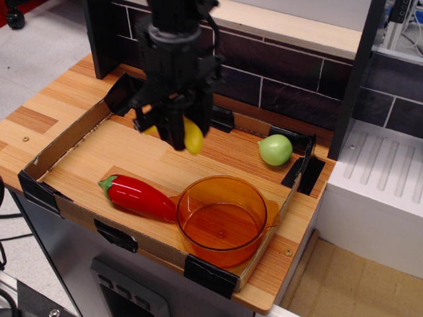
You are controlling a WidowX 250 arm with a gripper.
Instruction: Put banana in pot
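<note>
My black gripper (pixel 183 139) is shut on the small yellow banana (pixel 192 137) and holds it in the air above the wooden tray floor. The banana's lower end sticks out below the fingers on the right. The translucent orange pot (pixel 222 218) stands at the tray's front right, empty, below and to the right of the gripper.
A long red pepper (pixel 138 197) with a green stem lies left of the pot, touching it. A round green fruit (pixel 275 150) sits at the back right. A low cardboard rim (pixel 64 139) with black corner clips bounds the tray; a dark brick wall (pixel 284 72) stands behind.
</note>
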